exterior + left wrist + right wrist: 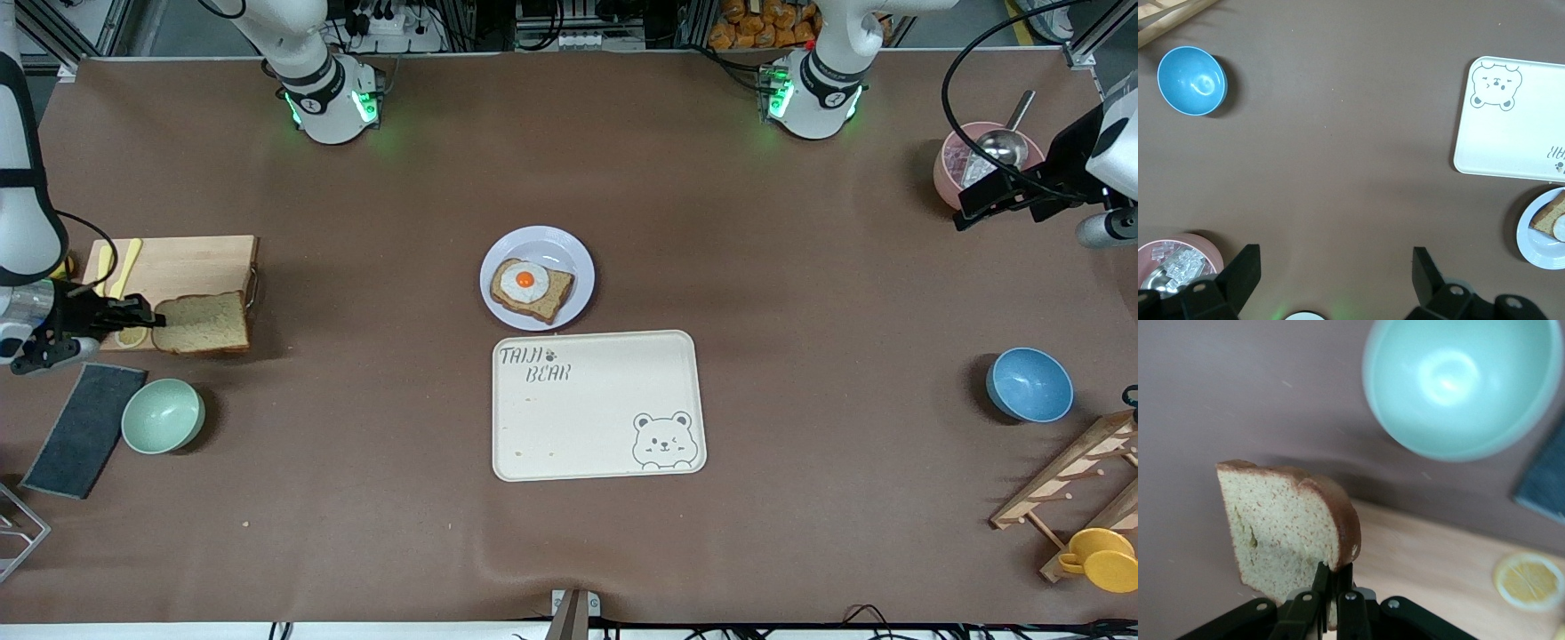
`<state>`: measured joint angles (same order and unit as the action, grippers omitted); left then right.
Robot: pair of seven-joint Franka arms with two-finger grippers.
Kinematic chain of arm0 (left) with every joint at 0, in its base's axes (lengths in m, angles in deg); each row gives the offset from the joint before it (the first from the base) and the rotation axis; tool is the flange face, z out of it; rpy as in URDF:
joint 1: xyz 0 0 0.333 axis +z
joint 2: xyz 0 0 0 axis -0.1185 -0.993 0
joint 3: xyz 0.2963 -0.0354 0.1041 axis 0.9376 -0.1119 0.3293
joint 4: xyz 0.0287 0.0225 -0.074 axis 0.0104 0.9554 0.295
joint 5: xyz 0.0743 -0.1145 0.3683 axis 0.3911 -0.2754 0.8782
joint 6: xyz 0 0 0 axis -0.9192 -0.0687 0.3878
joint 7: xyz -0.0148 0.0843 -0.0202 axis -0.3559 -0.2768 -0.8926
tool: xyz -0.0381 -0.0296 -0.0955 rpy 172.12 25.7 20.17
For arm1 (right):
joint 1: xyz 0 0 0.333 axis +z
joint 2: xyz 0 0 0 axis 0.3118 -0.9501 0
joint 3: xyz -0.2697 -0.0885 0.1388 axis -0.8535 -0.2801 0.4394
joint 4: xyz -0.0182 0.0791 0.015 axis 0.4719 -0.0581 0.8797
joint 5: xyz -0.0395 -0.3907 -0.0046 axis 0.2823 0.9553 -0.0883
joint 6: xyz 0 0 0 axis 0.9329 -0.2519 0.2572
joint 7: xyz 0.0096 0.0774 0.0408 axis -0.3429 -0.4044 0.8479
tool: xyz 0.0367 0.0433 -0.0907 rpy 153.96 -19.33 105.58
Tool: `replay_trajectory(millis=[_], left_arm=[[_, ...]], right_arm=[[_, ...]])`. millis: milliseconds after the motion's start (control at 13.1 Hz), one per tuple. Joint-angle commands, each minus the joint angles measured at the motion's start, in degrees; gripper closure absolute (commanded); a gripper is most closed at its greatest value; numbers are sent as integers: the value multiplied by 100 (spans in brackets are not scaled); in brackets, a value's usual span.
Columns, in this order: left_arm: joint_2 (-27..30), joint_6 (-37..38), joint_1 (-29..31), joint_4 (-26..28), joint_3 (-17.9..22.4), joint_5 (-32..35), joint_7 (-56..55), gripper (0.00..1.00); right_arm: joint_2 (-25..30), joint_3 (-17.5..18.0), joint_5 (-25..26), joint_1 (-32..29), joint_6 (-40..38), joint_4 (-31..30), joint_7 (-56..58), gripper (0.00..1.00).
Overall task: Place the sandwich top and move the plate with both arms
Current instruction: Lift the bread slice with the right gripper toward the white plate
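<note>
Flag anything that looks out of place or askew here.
Nothing is spilled or broken. The sandwich top is pinched by one edge in the shut right gripper, hanging over the cutting board's corner. The egg-topped slice lies skewed on the plate. The open left gripper waits over the pink bowl.

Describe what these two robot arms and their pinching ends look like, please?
Both arms are glossy white jointed tubes with black bands; their round bases glow green. Each ends in a black two-fingered tool: the right tool has slim black fingers on a silvery wrist, the left tool is blocky, with a black cable looping above it.
</note>
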<state>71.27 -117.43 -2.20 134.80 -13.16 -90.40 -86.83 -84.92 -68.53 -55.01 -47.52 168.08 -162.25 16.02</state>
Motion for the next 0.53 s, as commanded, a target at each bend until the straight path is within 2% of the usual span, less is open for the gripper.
replay_trajectory(millis=[0,152,305,457], left_arm=[[30,66,-31,-28,-12,-43,-97,0],[21,57,-40,-37,-21,-43,-97,0],[21,66,-49,-37,-21,-43,-97,0],[-5,48,-66,-54,-30,-43,-105,0]], right_arm=[[7,487,-399,-36,-108,67,21,100],[-55,760,-663,130,-99,58,13,100],[-55,796,-1145,612,-108,58,-22,100],[6,805,-1384,983,-151,6,-372,100]])
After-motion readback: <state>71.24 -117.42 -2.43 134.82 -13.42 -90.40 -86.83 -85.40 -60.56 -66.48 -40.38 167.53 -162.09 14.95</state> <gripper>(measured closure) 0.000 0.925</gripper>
